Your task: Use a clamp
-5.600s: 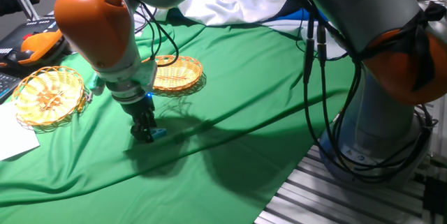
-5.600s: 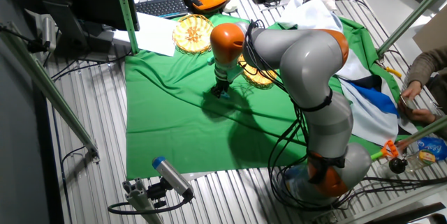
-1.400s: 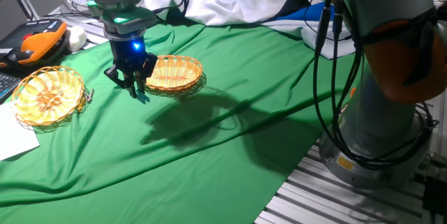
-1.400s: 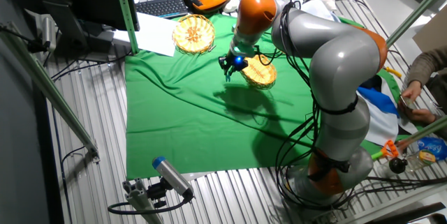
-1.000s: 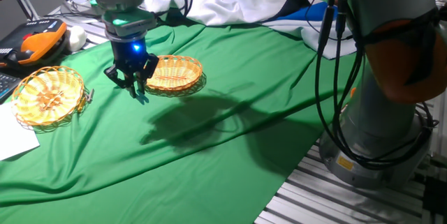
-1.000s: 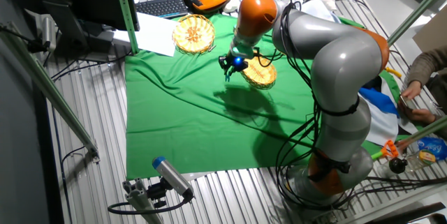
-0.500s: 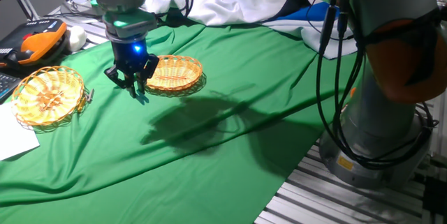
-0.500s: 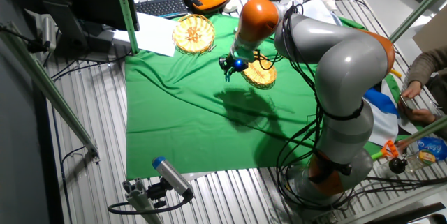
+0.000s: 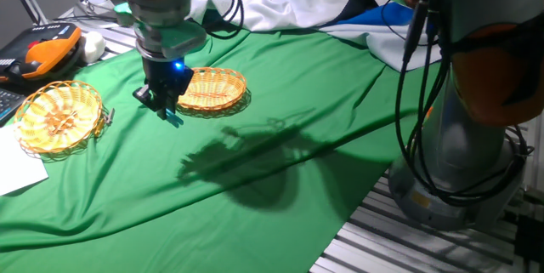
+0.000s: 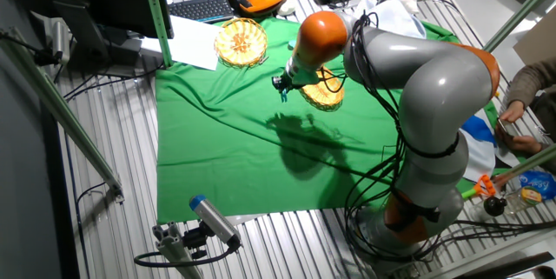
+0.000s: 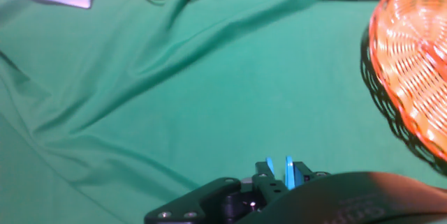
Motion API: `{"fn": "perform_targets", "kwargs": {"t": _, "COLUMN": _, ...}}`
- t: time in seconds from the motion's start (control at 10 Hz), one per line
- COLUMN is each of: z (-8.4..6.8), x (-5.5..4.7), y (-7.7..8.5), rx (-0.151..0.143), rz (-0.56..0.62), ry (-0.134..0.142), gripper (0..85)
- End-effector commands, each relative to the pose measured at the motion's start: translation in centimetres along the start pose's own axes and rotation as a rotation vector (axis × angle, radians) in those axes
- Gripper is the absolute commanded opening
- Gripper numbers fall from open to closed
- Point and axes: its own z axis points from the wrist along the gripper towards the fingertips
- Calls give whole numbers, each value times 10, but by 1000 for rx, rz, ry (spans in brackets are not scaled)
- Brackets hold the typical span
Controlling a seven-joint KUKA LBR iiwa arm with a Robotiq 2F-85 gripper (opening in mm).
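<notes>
Black two-finger gripper (image 9: 164, 108) raised above green cloth (image 9: 280, 94), closed on small teal plastic clothespin-style clamp (image 9: 172, 118), clamp's long axis along the fingers, 2 thin prongs (image 11: 279, 171) pointing down at the cloth, beside near wicker basket (image 9: 210, 90), second wicker basket (image 9: 58, 116) well apart.

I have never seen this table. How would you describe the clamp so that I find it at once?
Start at the green cloth and find the wicker basket nearest the arm. Just beside its rim, above the cloth, hangs the gripper, and the clamp is pinched in its tip. It is the only small turquoise piece, with two thin prongs, far smaller than either basket.
</notes>
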Motion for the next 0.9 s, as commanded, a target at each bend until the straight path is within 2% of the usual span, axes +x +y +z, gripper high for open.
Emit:
{"fn": "perform_targets", "kwargs": {"t": 0.0, "z": 0, "x": 0, "y": 0, "rx": 9, "rz": -15, "ry": -12, "gripper": 0}}
{"fn": "perform_targets", "kwargs": {"t": 0.2, "z": 0, "x": 0, "y": 0, "rx": 19, "rz": -33, "ry": -32, "gripper": 0}}
{"fn": "perform_targets", "kwargs": {"t": 0.4, "z": 0, "x": 0, "y": 0, "rx": 25, "rz": -62, "ry": -36, "gripper": 0}}
{"fn": "perform_targets", "kwargs": {"t": 0.7, "z": 0, "x": 0, "y": 0, "rx": 38, "rz": -116, "ry": -57, "gripper": 0}}
{"fn": "perform_targets", "kwargs": {"t": 0.8, "z": 0, "x": 0, "y": 0, "rx": 56, "rz": -150, "ry": -58, "gripper": 0}}
